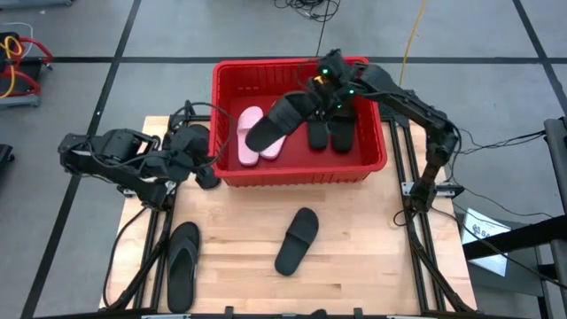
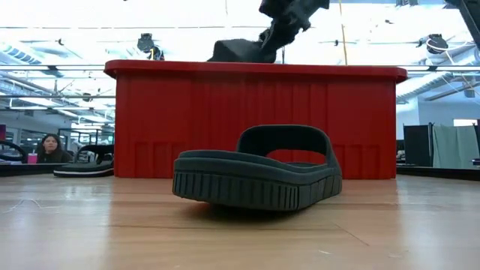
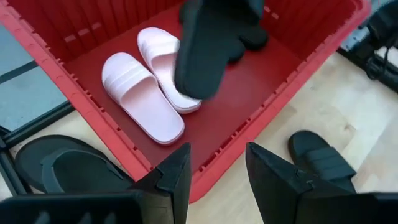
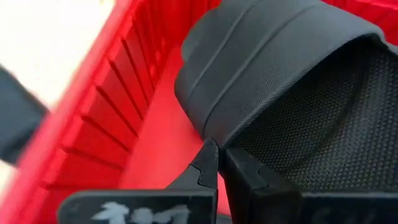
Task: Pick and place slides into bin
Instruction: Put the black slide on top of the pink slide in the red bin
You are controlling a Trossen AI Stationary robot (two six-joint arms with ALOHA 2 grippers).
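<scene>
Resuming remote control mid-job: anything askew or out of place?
Nothing damaged. The right hand holds a black slide tilted above the pink slides in the bin. Another black slide and two more black shoes remain on the table.

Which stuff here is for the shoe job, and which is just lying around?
For the job:
red bin
black slide held over the bin by the right gripper
pink slides and black slides inside
black slide and two more black shoes on the table
left gripper, open

Lying about:
yellow cable
person beyond the table
</scene>
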